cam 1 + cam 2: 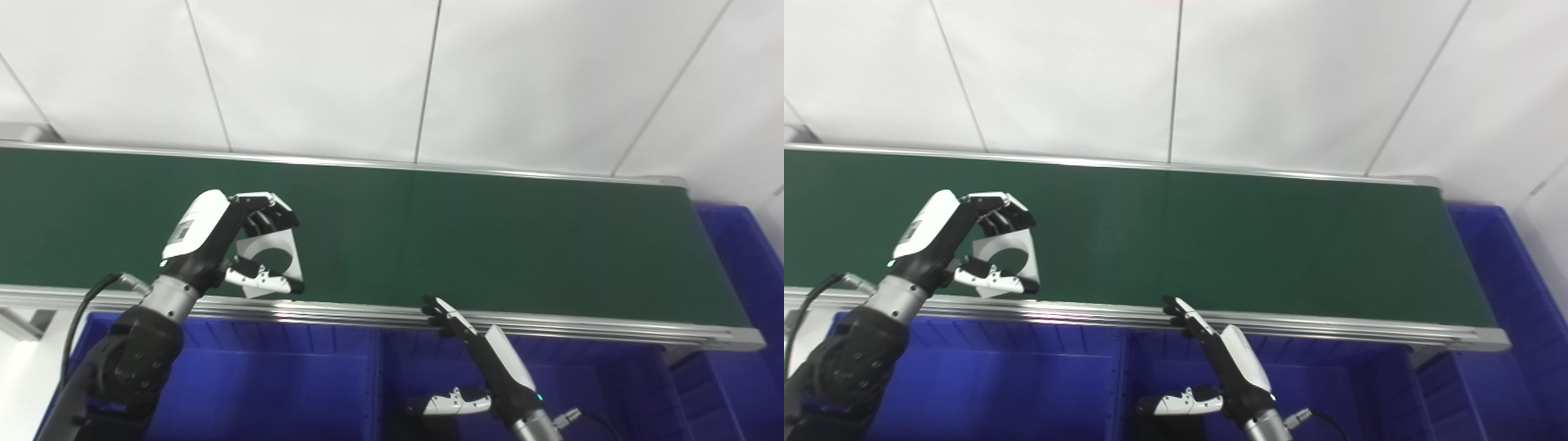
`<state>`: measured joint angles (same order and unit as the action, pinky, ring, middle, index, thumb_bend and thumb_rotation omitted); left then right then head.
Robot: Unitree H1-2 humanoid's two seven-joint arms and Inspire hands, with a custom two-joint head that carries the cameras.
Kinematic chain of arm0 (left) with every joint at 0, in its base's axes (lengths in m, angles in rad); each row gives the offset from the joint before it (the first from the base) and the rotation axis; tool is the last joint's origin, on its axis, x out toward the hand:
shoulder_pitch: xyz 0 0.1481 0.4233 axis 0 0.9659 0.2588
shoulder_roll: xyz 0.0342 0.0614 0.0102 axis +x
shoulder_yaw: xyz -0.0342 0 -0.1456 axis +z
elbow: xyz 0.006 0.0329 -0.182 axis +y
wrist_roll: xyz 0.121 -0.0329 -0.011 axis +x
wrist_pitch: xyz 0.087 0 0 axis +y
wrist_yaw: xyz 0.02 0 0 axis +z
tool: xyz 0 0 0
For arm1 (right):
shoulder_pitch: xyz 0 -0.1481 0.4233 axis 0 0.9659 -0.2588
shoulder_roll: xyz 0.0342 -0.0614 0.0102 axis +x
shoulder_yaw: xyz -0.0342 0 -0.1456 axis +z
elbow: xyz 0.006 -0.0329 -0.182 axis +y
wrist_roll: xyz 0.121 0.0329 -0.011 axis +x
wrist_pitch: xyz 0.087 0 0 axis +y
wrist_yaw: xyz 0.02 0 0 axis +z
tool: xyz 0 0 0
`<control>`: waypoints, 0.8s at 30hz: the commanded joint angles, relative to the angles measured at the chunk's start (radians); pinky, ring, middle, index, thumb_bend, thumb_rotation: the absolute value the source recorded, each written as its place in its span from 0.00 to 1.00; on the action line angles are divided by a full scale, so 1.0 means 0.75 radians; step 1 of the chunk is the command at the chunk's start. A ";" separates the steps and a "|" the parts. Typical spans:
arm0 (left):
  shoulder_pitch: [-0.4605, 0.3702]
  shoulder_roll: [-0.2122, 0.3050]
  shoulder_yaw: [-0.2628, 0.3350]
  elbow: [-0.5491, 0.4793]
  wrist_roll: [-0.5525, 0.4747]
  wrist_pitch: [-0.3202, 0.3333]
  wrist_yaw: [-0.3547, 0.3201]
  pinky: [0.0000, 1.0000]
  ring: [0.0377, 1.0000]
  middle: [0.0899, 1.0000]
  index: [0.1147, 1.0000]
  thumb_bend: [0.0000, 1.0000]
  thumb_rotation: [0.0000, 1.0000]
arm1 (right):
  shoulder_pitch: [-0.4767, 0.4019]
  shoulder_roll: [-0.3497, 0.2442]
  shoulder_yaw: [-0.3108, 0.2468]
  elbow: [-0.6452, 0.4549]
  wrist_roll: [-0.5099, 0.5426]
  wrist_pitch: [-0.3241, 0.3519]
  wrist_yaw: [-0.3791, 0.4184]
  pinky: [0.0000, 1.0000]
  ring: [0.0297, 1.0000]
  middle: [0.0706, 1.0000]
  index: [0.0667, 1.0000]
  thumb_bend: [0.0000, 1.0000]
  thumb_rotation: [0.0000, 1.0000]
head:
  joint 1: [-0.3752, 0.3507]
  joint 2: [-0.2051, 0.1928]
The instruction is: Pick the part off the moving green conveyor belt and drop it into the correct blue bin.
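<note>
My left hand (245, 245) is shut on a flat white part with a round hole (272, 257), holding it upright over the near edge of the green conveyor belt (459, 239). It also shows in the right eye view (1010, 254). My right hand (484, 367) is open and empty, fingers stretched up towards the belt's near rail, above the blue bin on the right (582, 380). The blue bin on the left (257, 380) lies below my left hand.
A metal rail (551, 327) runs along the belt's near edge. A divider (375, 380) separates the two near bins. Another blue bin (744, 257) stands at the belt's right end. A white panelled wall rises behind the belt.
</note>
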<state>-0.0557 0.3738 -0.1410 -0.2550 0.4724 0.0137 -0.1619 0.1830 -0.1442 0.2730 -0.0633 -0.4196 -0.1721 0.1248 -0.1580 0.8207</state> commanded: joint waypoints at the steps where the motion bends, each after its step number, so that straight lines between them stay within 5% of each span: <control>1: 0.000 0.035 0.004 -0.053 -0.015 -0.067 -0.007 0.37 0.36 0.43 0.50 0.49 0.00 | -0.020 0.012 -0.006 -0.060 0.008 0.008 -0.012 0.79 0.84 0.87 0.92 0.97 0.51 | 0.017 0.015; 9: 0.029 0.114 -0.013 -0.041 -0.116 -0.170 -0.125 0.37 0.37 0.45 0.48 0.50 0.00 | -0.017 0.008 -0.022 -0.115 0.046 0.054 0.007 0.80 0.85 0.87 0.93 0.97 0.50 | 0.037 0.086; 17: 0.064 0.151 -0.046 -0.020 -0.137 -0.257 -0.197 0.35 0.35 0.45 0.48 0.49 0.00 | -0.008 -0.003 -0.041 -0.160 0.060 0.095 0.026 0.79 0.84 0.87 0.92 0.98 0.52 | 0.099 0.101; 24: 0.103 0.138 -0.114 -0.012 -0.143 -0.217 -0.294 0.38 0.37 0.44 0.48 0.50 0.00 | -0.003 -0.017 -0.050 -0.158 0.092 0.076 0.032 0.79 0.84 0.87 0.92 0.99 0.51 | 0.120 0.090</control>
<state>0.0236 0.4712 -0.2254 -0.2405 0.3679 -0.1510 -0.3780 0.1880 -0.1535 0.2402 -0.1489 -0.3636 -0.1038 0.1511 -0.0721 0.8912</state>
